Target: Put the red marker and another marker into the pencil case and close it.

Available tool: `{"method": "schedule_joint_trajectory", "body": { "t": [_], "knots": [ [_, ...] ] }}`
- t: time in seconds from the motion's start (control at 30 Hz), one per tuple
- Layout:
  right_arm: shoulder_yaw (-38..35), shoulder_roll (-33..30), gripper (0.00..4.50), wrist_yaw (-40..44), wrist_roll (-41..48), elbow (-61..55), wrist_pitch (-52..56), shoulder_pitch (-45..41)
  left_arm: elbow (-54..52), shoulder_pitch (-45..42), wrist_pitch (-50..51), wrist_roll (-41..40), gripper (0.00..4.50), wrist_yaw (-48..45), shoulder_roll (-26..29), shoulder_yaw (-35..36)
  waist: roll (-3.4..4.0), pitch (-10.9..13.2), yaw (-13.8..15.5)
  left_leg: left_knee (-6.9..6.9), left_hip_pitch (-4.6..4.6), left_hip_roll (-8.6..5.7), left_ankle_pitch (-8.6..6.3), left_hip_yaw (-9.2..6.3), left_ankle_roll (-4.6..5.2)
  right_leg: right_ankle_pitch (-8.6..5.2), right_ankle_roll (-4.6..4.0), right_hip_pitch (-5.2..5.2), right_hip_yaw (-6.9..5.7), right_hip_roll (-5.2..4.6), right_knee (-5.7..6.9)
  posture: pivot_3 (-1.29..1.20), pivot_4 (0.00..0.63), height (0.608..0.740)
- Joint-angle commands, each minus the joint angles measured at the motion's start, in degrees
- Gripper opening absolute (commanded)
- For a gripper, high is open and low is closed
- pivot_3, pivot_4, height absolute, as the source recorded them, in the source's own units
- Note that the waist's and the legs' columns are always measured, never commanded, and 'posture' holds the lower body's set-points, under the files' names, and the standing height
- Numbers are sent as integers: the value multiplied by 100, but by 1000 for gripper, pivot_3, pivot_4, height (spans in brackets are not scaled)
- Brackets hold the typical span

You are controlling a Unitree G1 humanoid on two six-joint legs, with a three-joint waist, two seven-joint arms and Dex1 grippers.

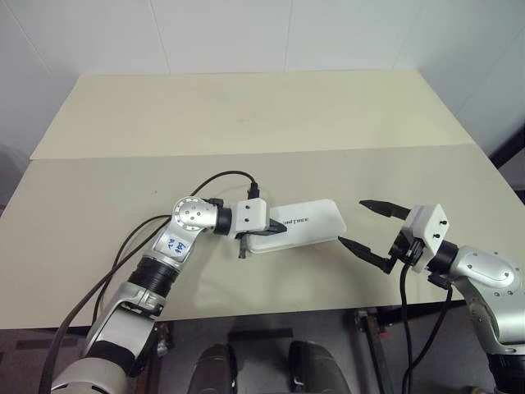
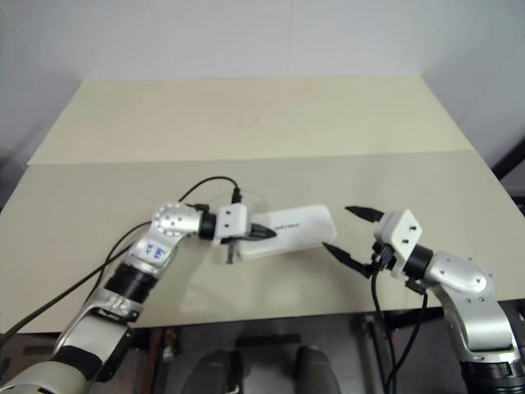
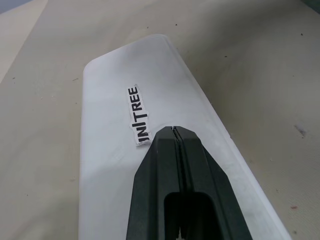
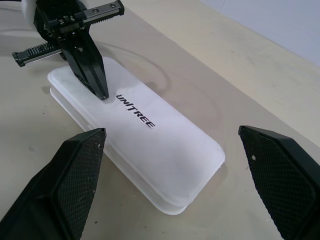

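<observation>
While two pale beige panels meet along a seam running from the left edge to the right, the surface (image 1: 246,123) is seen as the largest thing, and the seam lies about midway between its far and near edges. On the near panel, closer to the near edge than to the seam and roughly midway between the left and right edges, the pencil case (image 1: 308,223) is laid flat with its lid facing up. It is a white, rounded-cornered box, set lengthwise slightly askew to the near edge, and small black lettering (image 3: 138,114) is carried on its lid; a thin gap between lid and base is visible along the rim in the right wrist view. The markers cannot be made out.

The left gripper (image 1: 279,227) is held over the left end of the case, pointing along it towards the right edge; its jaws are pressed together with nothing between them, and the closed tip is placed on or just above the lid beside the lettering, though contact cannot be told for certain. A black cable (image 1: 221,176) is looped from that wrist back along the arm.

The right gripper (image 1: 365,223) is held just beyond the right end of the case, clear of it, with its jaws spread wide and empty, pointed back towards the case.
</observation>
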Motion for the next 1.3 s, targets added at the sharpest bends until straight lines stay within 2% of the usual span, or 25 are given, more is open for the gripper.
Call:
{"method": "schedule_joint_trajectory", "body": {
  "t": [0.03, 0.13, 0.37, 0.53, 0.63, 0.83, 1.0, 1.03, 1.3],
  "knots": [
    [-133, 50, 4500, 34, 98, -34, -154, -11, -373, 315, 374, -338, 35, 55, -37, 229, 0, 0, -7, 0, 0, 0, 0, 0, 0, 0, 0, 0, 0, 0, 0, 0, 150, 740],
    [-115, 74, 4500, 167, 92, 223, -312, -18, -838, 562, 538, -883, 35, 90, 41, 743, -2, 1, -31, -1, -3, 3, -2, -2, 2, 0, 0, -5, 1, 2, -1, 0, 150, 740],
    [-50, 69, 4500, 434, 76, 669, -517, -198, -1401, 1077, 629, -1451, 35, 125, 447, 1491, -2, 1, -28, -1, -1, 4, 0, -5, 0, 0, 0, -6, 1, 1, 6, 0, 150, 740],
    [21, 61, 4500, 608, 60, 935, -591, -418, -1963, 1752, 817, -1968, 35, 213, 698, 2108, -2, 1, -32, -4, -2, 5, -1, -14, -1, -1, -1, -7, 3, 1, 1, 0, 150, 740],
    [38, 27, 4500, 666, 64, 936, -538, -493, -2241, 2127, 865, -2137, 648, 201, 787, 2277, -1, 2, -31, -7, -1, 5, -2, -26, -2, -1, -1, -9, 4, 0, 1, 0, 150, 740],
    [-148, -135, 4500, 789, 139, 984, -441, -590, -2829, 2912, 1098, -2575, 2603, 55, 1120, 2601, -1, 2, -32, -9, -1, 7, -5, -33, -6, -2, -3, -9, 6, 0, -1, 0, 150, 740],
    [-250, -206, 4500, 863, 163, 1156, -452, -646, -3013, 3078, 1186, -2656, 4289, 135, 1241, 2744, -1, 2, -21, -10, 0, 7, -6, -35, -6, -3, -7, -9, 4, -1, 0, 0, 150, 740],
    [-264, -212, 4500, 854, 184, 1107, -412, -599, -3022, 3132, 1170, -2671, 4417, 121, 1261, 2780, 0, 2, -23, -10, 0, 7, -6, -35, -6, -3, -7, -10, 4, -1, 0, 0, 150, 740],
    [-503, -204, 4500, 690, 308, 787, -213, -244, -3042, 3202, 960, -2443, 4417, 489, 1258, 2806, 0, 2, -22, -25, 0, 7, -7, -34, -8, -4, -7, -13, 5, 1, -9, 0, 150, 740]
  ]
}}
